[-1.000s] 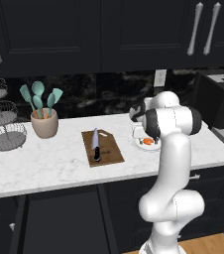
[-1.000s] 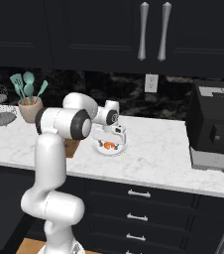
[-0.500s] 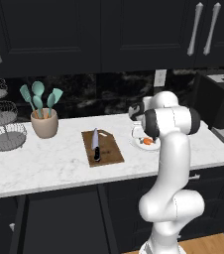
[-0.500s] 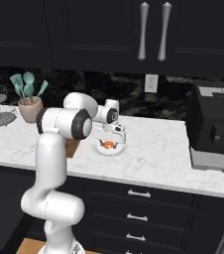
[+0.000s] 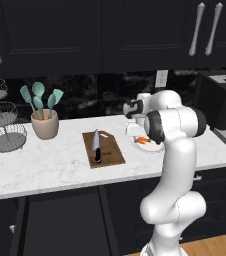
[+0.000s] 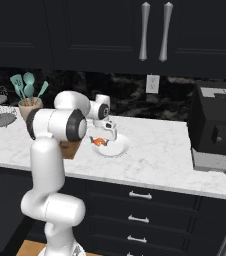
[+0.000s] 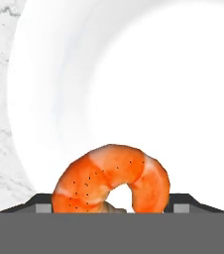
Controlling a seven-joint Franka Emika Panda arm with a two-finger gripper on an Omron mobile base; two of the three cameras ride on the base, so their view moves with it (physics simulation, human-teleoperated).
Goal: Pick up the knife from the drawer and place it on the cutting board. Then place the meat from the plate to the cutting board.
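One knife (image 5: 97,146) is lying on the cutting board (image 5: 103,149), left of the plate (image 6: 113,147). One meat (image 7: 111,180) is held over that plate, the fingers (image 7: 183,202) closed on either side of it. One utensil crock (image 5: 44,124) and one wire basket stand (image 5: 3,135) are standing further left on the counter (image 5: 45,167).
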